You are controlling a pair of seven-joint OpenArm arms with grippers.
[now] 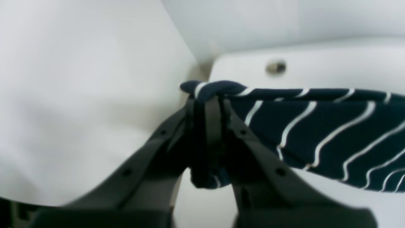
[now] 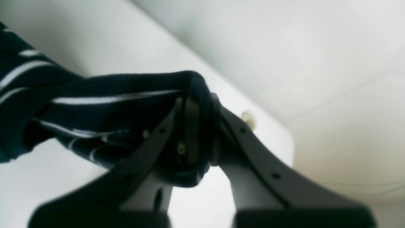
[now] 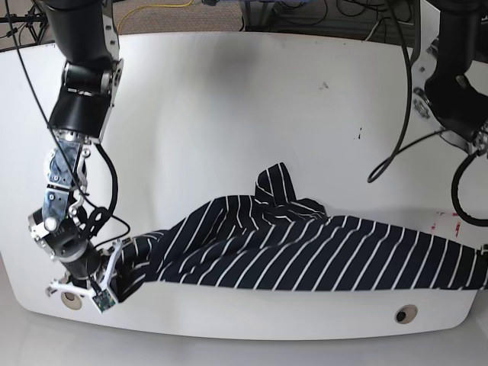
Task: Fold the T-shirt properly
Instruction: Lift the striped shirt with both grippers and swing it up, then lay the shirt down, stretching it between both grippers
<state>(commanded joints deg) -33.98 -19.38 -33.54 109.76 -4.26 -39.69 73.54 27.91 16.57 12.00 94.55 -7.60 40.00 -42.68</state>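
The dark navy T-shirt [image 3: 305, 252] with thin white stripes lies stretched along the front of the white table [image 3: 229, 114], one sleeve poking up near the middle. In the base view my right gripper [image 3: 114, 284] holds its left end near the front left corner. The right wrist view shows that gripper [image 2: 196, 107] shut on a bunched fold of the T-shirt [image 2: 95, 107]. In the left wrist view my left gripper [image 1: 210, 101] is shut on a rolled edge of the T-shirt [image 1: 332, 133]. The base view cuts off the shirt's right end and the left gripper.
Round metal fittings sit in the table near the front edge, one at the right [image 3: 402, 313] and one at the left [image 3: 71, 300]. Cables lie beyond the table's far edge [image 3: 320, 19]. The left arm's black body [image 3: 457, 99] hangs over the far right side.
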